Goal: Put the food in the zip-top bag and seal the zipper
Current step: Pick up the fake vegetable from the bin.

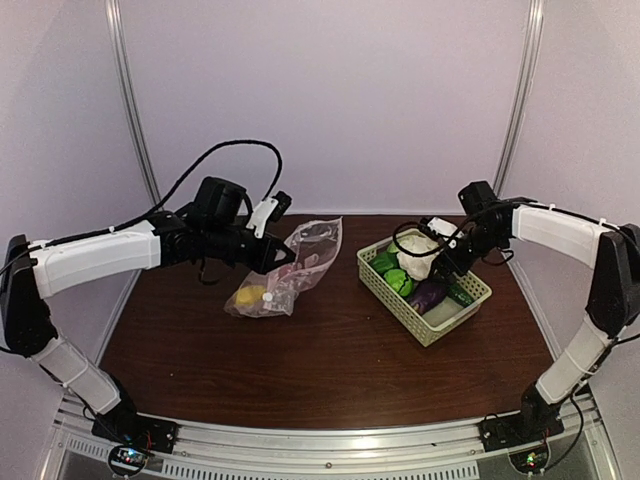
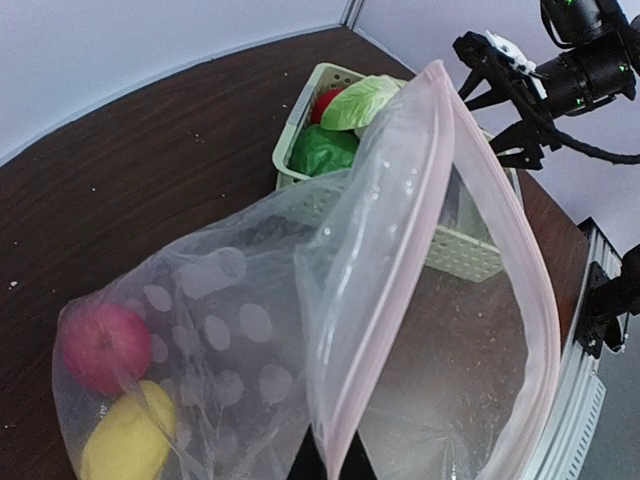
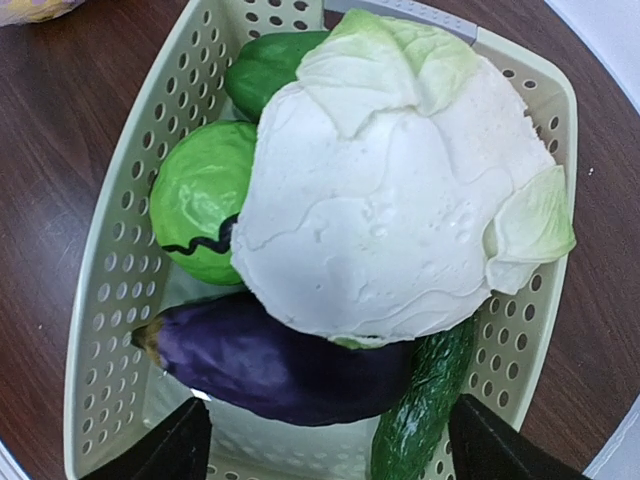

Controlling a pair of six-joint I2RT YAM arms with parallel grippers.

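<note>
place: lab test booth | signs: white walls (image 1: 330,100), aluminium rail (image 1: 330,437) (arms (image 1: 95,258) bolted on)

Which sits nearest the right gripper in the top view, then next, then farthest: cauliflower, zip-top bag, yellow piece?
1. cauliflower: in the basket, right by the right gripper.
2. zip-top bag: mid-table, to its left.
3. yellow piece: inside the bag's far left end.

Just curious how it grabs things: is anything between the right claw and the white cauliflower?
Nothing visible. The open right gripper hangs beside the cauliflower, which lies atop the eggplant and cucumber in the basket.
</note>
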